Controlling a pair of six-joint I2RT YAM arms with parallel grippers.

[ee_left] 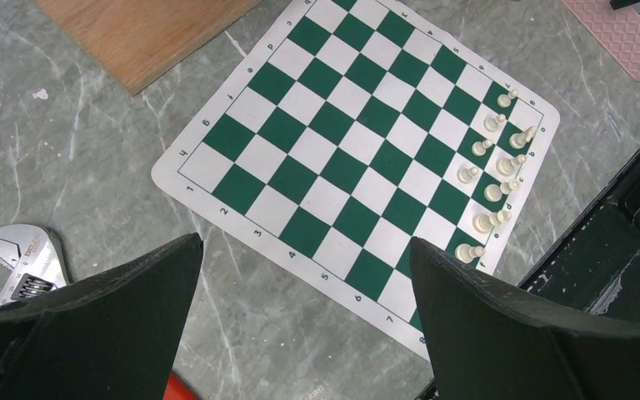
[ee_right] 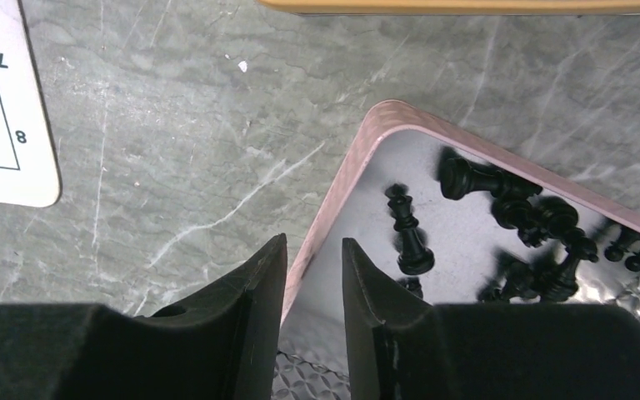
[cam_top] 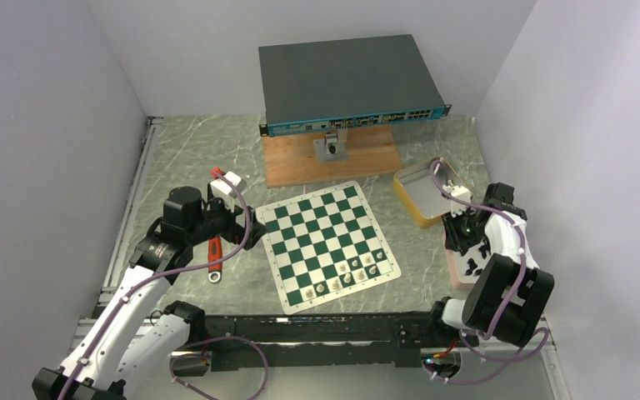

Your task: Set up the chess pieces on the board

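Note:
The board (cam_top: 325, 242) lies flat at the table's middle, with several white pieces (cam_top: 354, 271) in two rows at its near right edge. The left wrist view looks down on the board (ee_left: 342, 158) and those white pieces (ee_left: 492, 167). Black chess pieces (ee_right: 508, 208) lie toppled in the pink tray (ee_right: 367, 125), beside the board's corner (ee_right: 0, 125). My right gripper (ee_right: 314, 242) has its jaws drawn close, with the tray's left rim between them. It sits over the tray (cam_top: 452, 260) at the right. My left gripper (ee_left: 304, 242) stands wide open and empty above the board's left edge.
A yellow tin (cam_top: 421, 193) stands behind the tray, its edge (ee_right: 467, 5) just showing in the right wrist view. A wooden slab (cam_top: 300, 162) and a dark network switch (cam_top: 350, 79) sit at the back. A red-handled wrench (cam_top: 214, 254) lies left of the board.

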